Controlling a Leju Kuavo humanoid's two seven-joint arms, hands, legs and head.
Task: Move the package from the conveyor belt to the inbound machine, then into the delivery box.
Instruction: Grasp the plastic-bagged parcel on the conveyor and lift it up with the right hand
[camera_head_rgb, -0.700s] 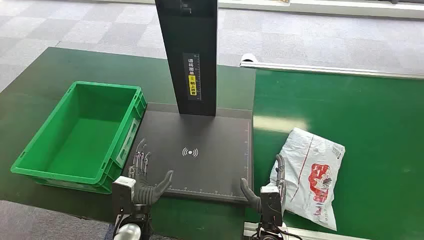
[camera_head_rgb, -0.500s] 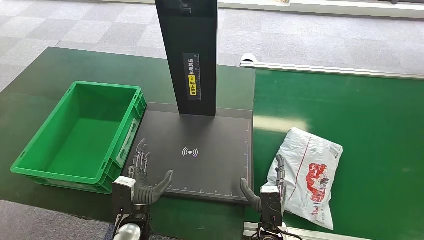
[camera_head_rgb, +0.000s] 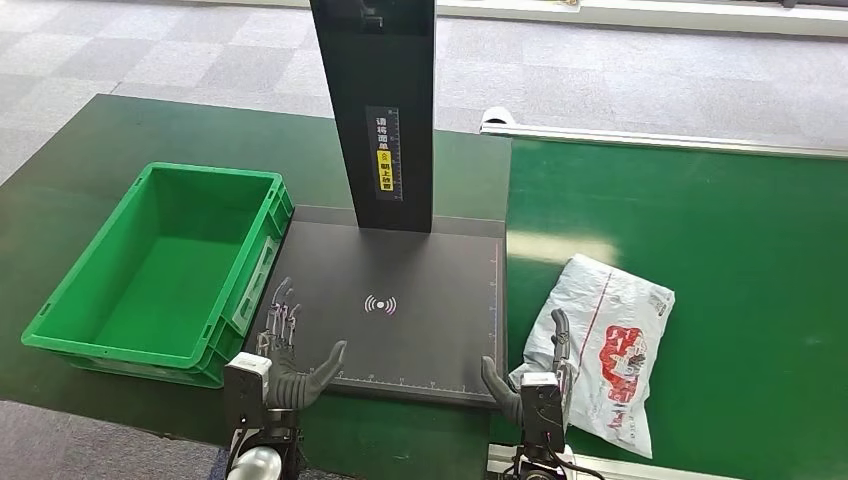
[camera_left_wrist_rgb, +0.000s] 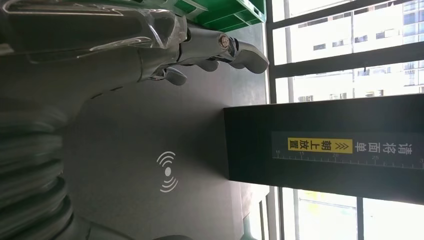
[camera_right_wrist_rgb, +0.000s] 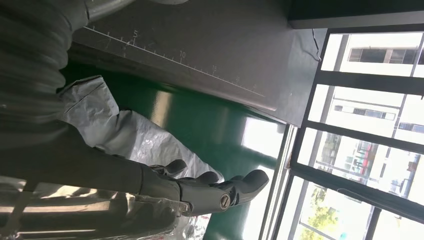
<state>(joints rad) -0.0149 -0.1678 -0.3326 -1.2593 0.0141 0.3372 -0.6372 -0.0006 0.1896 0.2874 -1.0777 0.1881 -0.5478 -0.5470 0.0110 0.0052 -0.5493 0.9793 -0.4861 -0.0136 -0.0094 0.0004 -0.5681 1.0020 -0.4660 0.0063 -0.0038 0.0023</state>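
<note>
Green delivery box (camera_head_rgb: 150, 270) stood at far left, left hand (camera_head_rgb: 288, 352) spread and holding nothing over the inbound machine (camera_head_rgb: 420, 300) platform's near-left corner, right hand (camera_head_rgb: 540, 372) likewise spread at its near-right edge, white package (camera_head_rgb: 605, 340) just right on the conveyor belt (camera_head_rgb: 720, 260), open belt beyond.

left hand (camera_head_rgb: 285, 360): we see dark grey fingers with pinkish wire runs along them, thick grey thumb, boxy grey wrist block, silver arm tube below.
right hand (camera_head_rgb: 540, 385): same grey build, dark wrist block, thin cables at the base.
wrist views: we note a grey ribbed cover, glossy clear film, and a round silver screw on the finger (camera_right_wrist_rgb: 222, 200).
</note>
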